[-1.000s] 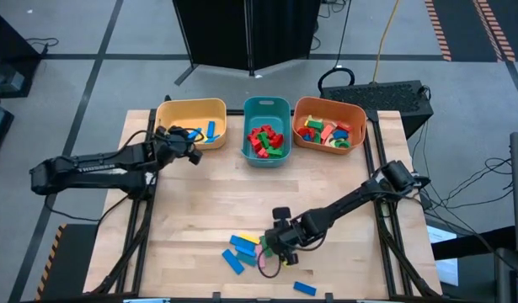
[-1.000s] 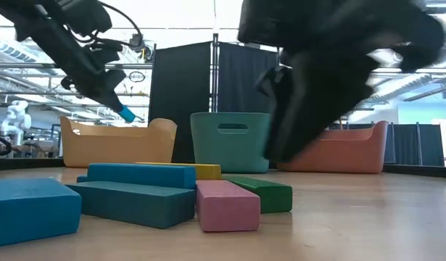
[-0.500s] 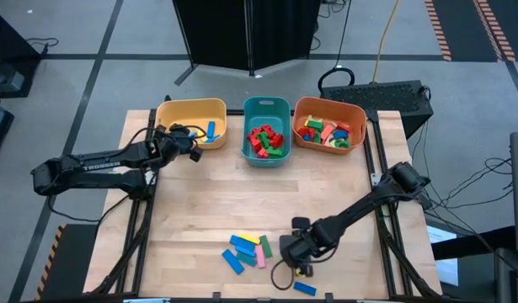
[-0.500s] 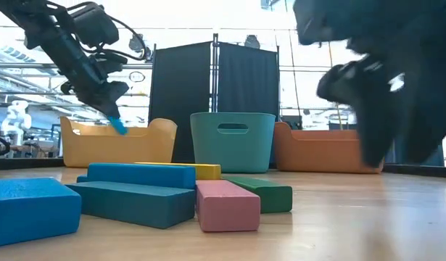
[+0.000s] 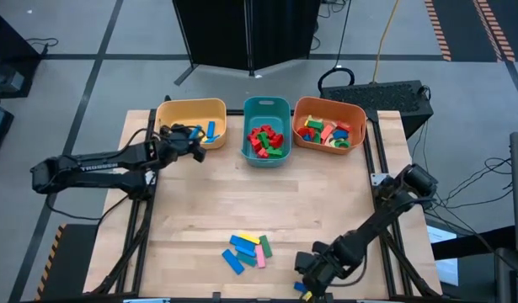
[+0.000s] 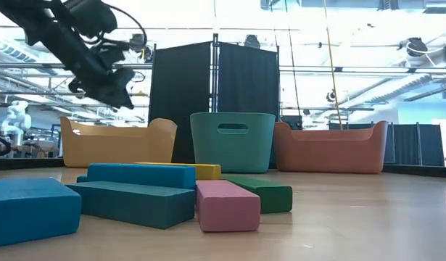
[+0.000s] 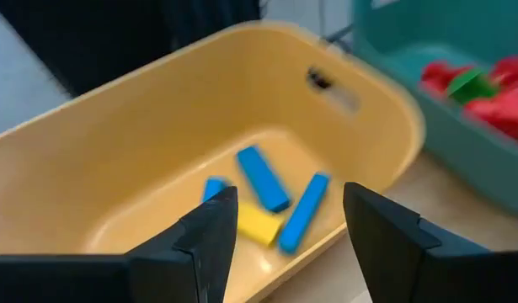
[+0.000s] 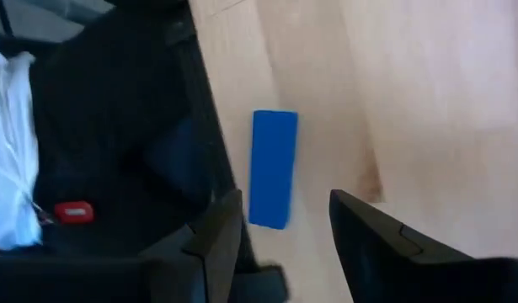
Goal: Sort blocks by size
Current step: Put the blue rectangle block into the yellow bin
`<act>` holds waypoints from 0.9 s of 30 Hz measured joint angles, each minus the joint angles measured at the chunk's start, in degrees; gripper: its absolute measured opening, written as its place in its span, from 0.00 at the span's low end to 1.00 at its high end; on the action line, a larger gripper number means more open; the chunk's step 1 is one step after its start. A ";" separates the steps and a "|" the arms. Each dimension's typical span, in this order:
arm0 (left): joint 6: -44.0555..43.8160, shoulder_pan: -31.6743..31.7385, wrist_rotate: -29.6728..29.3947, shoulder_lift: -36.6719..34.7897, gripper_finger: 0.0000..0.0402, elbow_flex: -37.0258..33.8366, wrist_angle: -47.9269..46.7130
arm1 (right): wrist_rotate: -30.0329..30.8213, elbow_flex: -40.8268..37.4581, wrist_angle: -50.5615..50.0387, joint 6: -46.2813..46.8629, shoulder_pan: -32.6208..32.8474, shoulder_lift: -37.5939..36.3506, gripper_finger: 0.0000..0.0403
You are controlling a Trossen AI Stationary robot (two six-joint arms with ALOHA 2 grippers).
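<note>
Two open grippers: left gripper (image 7: 288, 231) over yellow bin (image 7: 115, 151), apparently empty

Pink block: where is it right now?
In the high view the pink block lies in the small pile near the table's front edge, left of the right claw, beside a green bar. In the low view it's at the front.

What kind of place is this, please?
Probably a robotics lab or workshop: a wooden table on a grey floor, black curtain panels behind the bins, and a white robot figure farther back under ceiling trusses.
</note>
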 joint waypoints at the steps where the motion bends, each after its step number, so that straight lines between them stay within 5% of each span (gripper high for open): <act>1: 0.13 -0.61 0.04 -0.26 0.51 0.00 1.27 | 0.46 0.00 0.35 1.49 0.53 0.00 0.42; 14: -0.24 -4.78 2.80 -1.66 0.52 0.00 3.98 | 6.54 0.02 6.50 10.39 5.43 3.00 0.42; 27: -0.42 -8.18 3.03 -1.66 0.52 0.00 3.86 | 9.99 0.66 0.83 14.35 5.43 5.29 0.42</act>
